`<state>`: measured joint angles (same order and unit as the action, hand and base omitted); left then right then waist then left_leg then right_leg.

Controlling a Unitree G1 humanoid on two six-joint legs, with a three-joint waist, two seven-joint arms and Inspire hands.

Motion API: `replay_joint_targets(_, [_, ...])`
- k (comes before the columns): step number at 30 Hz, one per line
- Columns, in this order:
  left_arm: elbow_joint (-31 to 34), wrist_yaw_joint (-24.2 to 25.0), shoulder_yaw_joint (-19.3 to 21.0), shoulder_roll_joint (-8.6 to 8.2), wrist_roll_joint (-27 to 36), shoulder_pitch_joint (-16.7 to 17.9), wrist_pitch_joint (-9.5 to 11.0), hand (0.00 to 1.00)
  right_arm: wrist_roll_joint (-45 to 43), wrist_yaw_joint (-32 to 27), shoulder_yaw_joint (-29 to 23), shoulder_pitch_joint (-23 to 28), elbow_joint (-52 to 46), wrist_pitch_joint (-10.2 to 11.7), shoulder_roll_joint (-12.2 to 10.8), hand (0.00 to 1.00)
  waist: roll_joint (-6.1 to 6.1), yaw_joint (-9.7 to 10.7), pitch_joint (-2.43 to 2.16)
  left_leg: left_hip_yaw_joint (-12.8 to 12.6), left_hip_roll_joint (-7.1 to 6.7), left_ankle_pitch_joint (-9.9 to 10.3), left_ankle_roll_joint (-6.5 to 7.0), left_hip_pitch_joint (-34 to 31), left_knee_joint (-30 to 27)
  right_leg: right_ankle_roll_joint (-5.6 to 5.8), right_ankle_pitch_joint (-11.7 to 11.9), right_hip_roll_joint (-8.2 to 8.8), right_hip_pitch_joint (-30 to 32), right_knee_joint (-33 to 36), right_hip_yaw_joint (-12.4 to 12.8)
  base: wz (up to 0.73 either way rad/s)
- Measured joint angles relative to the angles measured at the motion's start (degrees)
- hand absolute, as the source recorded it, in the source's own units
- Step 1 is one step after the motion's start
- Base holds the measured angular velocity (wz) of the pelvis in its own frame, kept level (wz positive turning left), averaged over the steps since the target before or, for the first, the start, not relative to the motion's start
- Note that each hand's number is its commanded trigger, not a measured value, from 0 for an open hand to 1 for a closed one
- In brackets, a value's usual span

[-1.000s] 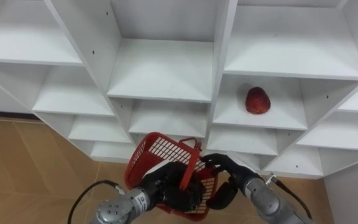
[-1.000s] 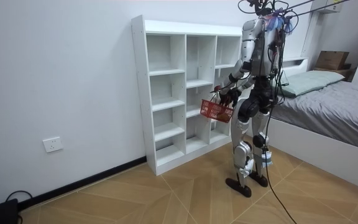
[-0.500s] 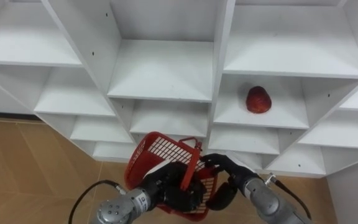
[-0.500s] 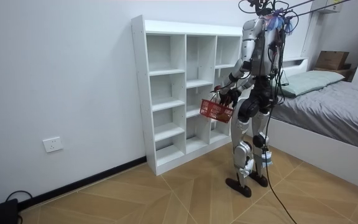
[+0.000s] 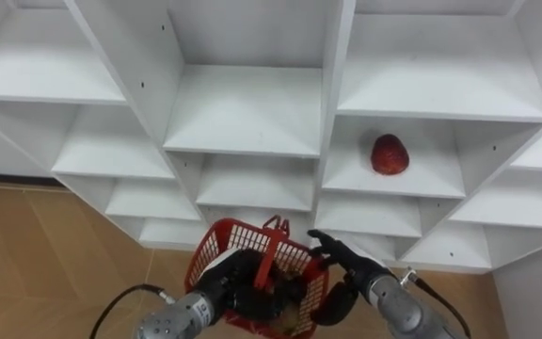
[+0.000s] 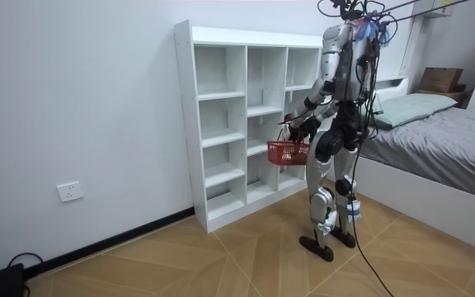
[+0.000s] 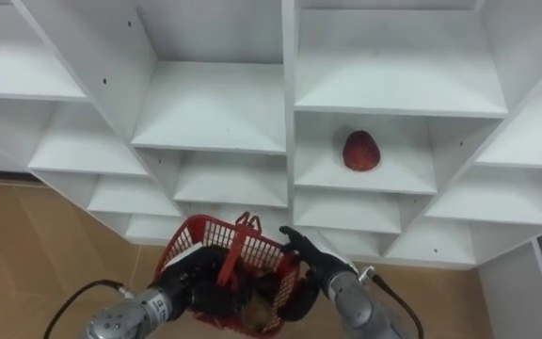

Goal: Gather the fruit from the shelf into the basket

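A red mesh basket (image 5: 252, 247) hangs in front of me, below the white shelf unit (image 5: 243, 113). My left hand (image 5: 216, 288) sits at its near left side, fingers curled round the basket's upright handle (image 5: 269, 247). Against the basket's right rim rests my right hand (image 5: 341, 260), its fingers stretched out. A brownish thing lies at the basket's bottom; what it is I cannot tell. A red fruit (image 5: 390, 153) lies alone in a compartment of the third column from the left, above and to the right of both hands. In the room view I stand upright facing the shelves with the basket (image 6: 288, 152) at hip height.
The shelf unit has four columns of open compartments with thin upright dividers (image 5: 337, 104). Wooden floor (image 5: 45, 245) lies below on the left. A bed (image 6: 435, 136) stands close behind me on the room view's right.
The basket has swung from a tilt to hanging level and sits slightly lower. Both hands stay at it. The fruit has not moved.
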<state>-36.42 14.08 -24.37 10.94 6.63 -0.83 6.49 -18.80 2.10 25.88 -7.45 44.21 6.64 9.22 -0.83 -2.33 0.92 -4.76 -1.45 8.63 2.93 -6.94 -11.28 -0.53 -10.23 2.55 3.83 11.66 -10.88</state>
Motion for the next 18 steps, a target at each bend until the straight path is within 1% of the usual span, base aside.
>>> replay_joint_targets(2, [0.5, -0.1, 0.8, 0.01, 0.1, 0.7, 0.1, 1.0, 0.9, 0.0, 0.0, 1.6, -3.1, 0.0, 0.2, 0.0, 0.36, 0.0, -0.18, 0.0, -0.06, 0.0, 0.0, 0.3, 0.0, 0.01, 0.0, 0.02, -0.2, 0.0, 0.1, 0.0])
replay_joint_targets(3, [0.5, -0.2, 1.3, -0.08, 0.1, 0.8, 0.1, 1.0, 0.9, 0.0, -0.1, 2.2, -4.5, -0.1, 0.4, 0.0, 0.47, 0.0, -0.17, 0.0, -0.06, 0.0, 0.0, 0.4, 0.0, 0.01, 0.0, 0.02, -0.4, 0.0, 0.2, -0.05])
replay_joint_targets(4, [0.5, -0.6, 1.9, -0.05, 0.0, 1.3, 0.1, 1.0, 1.0, 0.1, -0.1, 3.3, -7.2, -0.1, 0.6, 0.0, 0.82, 0.0, -0.26, -0.2, -0.02, 0.0, 0.0, 1.1, 0.2, 0.03, 0.0, -0.08, -0.8, 0.0, 0.9, -0.15])
replay_joint_targets(5, [0.5, -1.3, 2.5, 0.03, 0.0, 2.1, 0.1, 1.0, 1.0, 0.3, -0.2, 4.2, -9.2, -0.1, 0.7, 0.0, 1.23, 0.0, -0.52, -0.6, 0.05, 0.0, 0.0, 1.9, 0.6, 0.03, 0.0, -0.18, -1.3, -0.1, 1.3, -0.16])
replay_joint_targets(7, [0.5, -1.9, 3.8, -0.03, -0.2, 3.2, 0.1, 1.0, 1.0, 0.9, -0.3, 5.1, -12.1, 0.0, 1.2, 0.0, 1.64, 0.5, -0.71, -0.6, 0.04, 0.0, -0.01, 2.8, 0.8, 0.04, 0.0, -0.19, -2.3, -0.5, 1.5, -0.05])
replay_joint_targets(8, [0.4, -2.4, 4.1, -0.05, -0.6, 3.4, 0.1, 1.0, 1.0, 1.5, -0.8, 5.9, -13.8, 0.0, 1.9, 0.0, 1.83, 0.8, -0.73, -0.6, 0.01, 0.0, -0.01, 3.4, 1.0, 0.11, 0.1, -0.23, -3.1, -1.1, 1.5, 0.0])
replay_joint_targets(10, [0.4, -2.5, 4.4, -0.03, -0.6, 3.9, 0.1, 1.0, 1.0, 1.9, -2.3, 7.6, -16.1, -0.1, 2.4, 0.0, 2.02, 0.6, -0.76, -0.9, -0.06, 0.0, -0.01, 4.4, 1.4, 0.15, 0.1, -0.17, -3.9, -1.1, 1.6, -0.03])
replay_joint_targets(12, [0.4, -2.6, 5.1, -0.03, -0.6, 4.6, 0.1, 1.0, 1.0, 1.8, -3.2, 8.6, -17.9, -0.1, 2.4, 0.0, 2.08, 0.5, -0.8, -1.4, -0.01, 0.0, 0.0, 5.1, 1.7, 0.17, 0.1, -0.19, -4.3, -1.1, 1.7, -0.11])
replay_joint_targets(15, [0.3, -3.1, 6.3, -0.07, -0.7, 5.6, 0.1, 1.0, 0.9, 1.8, -4.0, 9.4, -19.5, 0.0, 2.2, 0.0, 2.15, 0.5, -0.7, -1.9, 0.08, 0.0, -0.01, 6.4, 2.1, 0.17, 0.0, -0.34, -5.1, -1.1, 2.8, -0.1])
replay_joint_targets(18, [0.3, -3.9, 6.7, -0.05, -0.7, 5.8, 0.1, 1.0, 1.0, 1.7, -6.1, 9.7, -20.0, 0.1, 2.1, 0.0, 1.99, 0.5, -0.42, -2.3, 0.16, 0.1, -0.03, 7.3, 2.5, 0.17, 0.1, -0.42, -5.7, -1.2, 2.9, -0.06])
